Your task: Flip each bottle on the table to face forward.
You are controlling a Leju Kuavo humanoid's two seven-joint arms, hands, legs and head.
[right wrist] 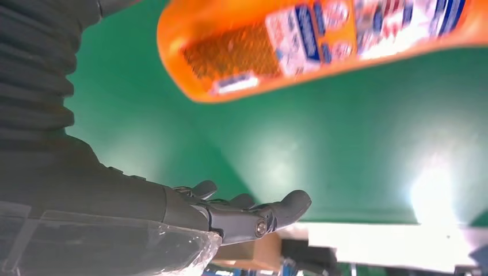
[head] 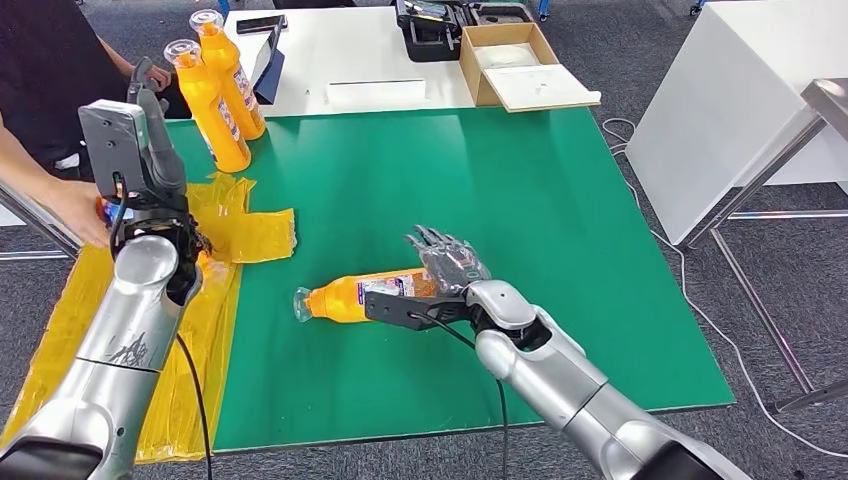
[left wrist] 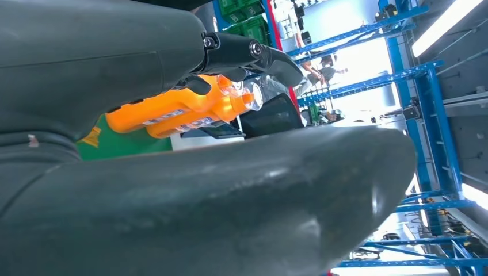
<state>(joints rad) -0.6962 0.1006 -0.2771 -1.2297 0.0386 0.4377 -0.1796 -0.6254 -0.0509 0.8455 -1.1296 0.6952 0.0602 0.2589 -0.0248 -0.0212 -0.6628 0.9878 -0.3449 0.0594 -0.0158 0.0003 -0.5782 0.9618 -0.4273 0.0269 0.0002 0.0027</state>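
An orange bottle point(head: 360, 296) lies on its side in the middle of the green mat point(head: 520, 190), its clear cap pointing left. My right hand point(head: 450, 262) is at its base end with fingers spread, holding nothing. The right wrist view has the labelled bottle point(right wrist: 322, 46) lying apart from the fingers of the right hand point(right wrist: 230, 213). Two more orange bottles point(head: 215, 105) stand upright at the mat's back left corner. My left hand point(head: 150, 115) is raised beside them and holds nothing. In the left wrist view those bottles point(left wrist: 184, 109) sit beyond the left hand point(left wrist: 172, 190).
A crumpled yellow plastic sheet point(head: 225, 235) covers the mat's left edge. A person's hand point(head: 70, 210) at the left holds an orange and blue thing behind my left arm. An open cardboard box point(head: 520, 65) stands on the white table point(head: 350, 60) behind.
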